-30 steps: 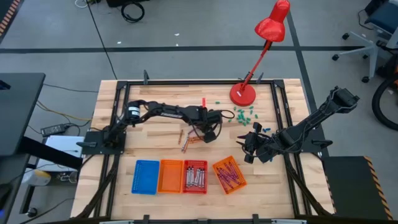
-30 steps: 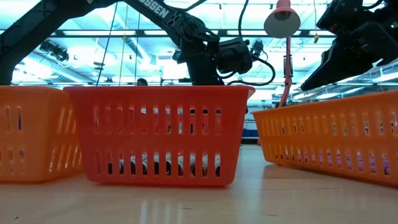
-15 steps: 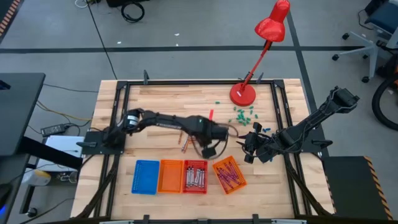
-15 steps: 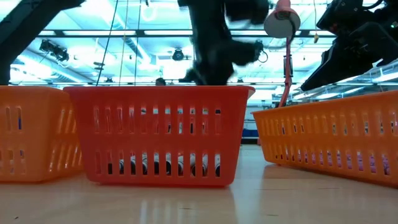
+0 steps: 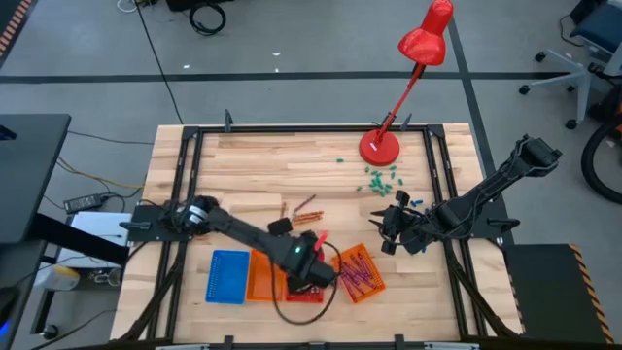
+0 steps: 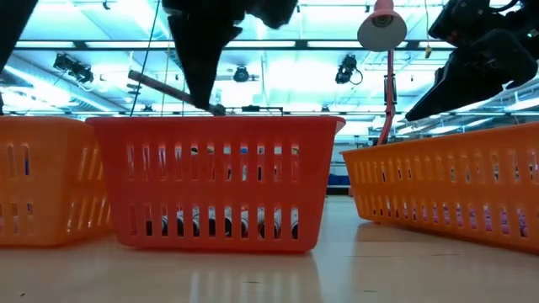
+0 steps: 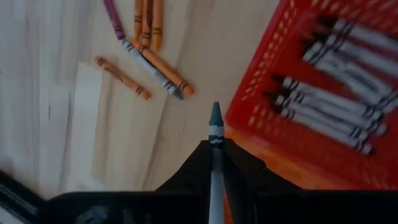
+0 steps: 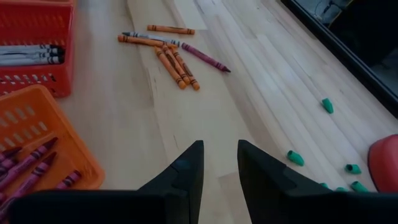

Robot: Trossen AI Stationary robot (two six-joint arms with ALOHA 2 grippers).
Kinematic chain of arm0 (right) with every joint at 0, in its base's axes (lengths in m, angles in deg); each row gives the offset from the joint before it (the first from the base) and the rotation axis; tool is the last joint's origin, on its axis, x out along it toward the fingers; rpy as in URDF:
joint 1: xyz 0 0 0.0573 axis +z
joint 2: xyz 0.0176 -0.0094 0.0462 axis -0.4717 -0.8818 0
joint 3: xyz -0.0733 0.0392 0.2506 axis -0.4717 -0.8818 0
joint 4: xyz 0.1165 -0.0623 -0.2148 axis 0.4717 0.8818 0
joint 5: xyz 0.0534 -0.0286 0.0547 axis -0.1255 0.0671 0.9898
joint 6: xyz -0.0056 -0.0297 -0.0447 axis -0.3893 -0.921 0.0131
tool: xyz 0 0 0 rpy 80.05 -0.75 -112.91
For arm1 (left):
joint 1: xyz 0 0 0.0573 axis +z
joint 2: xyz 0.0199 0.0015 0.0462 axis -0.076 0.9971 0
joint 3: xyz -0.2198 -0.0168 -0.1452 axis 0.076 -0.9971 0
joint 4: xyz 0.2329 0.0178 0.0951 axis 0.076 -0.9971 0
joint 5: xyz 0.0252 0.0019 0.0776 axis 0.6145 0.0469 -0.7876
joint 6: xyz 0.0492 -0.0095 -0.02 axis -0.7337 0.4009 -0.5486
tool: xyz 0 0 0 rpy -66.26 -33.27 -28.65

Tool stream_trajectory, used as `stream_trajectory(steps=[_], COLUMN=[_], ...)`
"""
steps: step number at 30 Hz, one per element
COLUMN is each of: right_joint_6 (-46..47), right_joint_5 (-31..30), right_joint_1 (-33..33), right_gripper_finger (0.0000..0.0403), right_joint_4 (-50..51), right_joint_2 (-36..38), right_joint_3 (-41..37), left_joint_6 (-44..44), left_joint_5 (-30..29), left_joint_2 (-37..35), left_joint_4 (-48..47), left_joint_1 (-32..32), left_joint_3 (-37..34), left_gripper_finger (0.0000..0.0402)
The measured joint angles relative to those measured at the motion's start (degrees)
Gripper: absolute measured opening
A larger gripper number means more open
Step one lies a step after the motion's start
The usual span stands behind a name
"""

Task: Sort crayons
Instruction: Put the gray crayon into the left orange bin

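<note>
The left end effector pinches 1 grey crayon above the red basket, which holds more grey crayons. Loose crayons lie on the table nearby. The right end effector hovers, fingers spread, near the tilted orange basket of purple crayons.

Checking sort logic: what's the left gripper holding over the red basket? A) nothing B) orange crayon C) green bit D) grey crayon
D: the left wrist view shows the left gripper shut on a grey crayon beside the red basket, which already holds grey crayons.
</note>
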Motion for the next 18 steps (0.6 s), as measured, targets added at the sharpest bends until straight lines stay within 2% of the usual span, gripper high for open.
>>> stream_trajectory(steps=[5, 8, 13, 18], right_joint_6=[-1.3, -2.7, -4.4, -5.5], right_joint_5=[-0.4, -0.4, -0.4, -0.4], right_joint_1=[0.0, 0.0, 0.0, -0.1], right_gripper_finger=[0.0103, 0.0103, 0.0103, 0.0103], right_joint_4=[-1.2, -2.7, -3.9, -4.5], right_joint_2=[0.0, 0.0, 0.0, 0.0], right_joint_3=[0.0, 0.0, 0.0, 0.0], left_joint_6=[7.0, 8.4, 8.0, 4.1], left_joint_5=[-1.6, -1.7, -3.8, -5.5], left_joint_2=[-0.9, -1.1, -1.5, -1.5], left_joint_4=[0.2, 0.5, 0.4, 2.0], left_joint_1=[-3.9, -5.6, -6.4, -7.2], left_joint_3=[0.0, 0.0, 0.0, -2.0], left_gripper_finger=[0.0036, 0.0036, 0.0036, 0.0036])
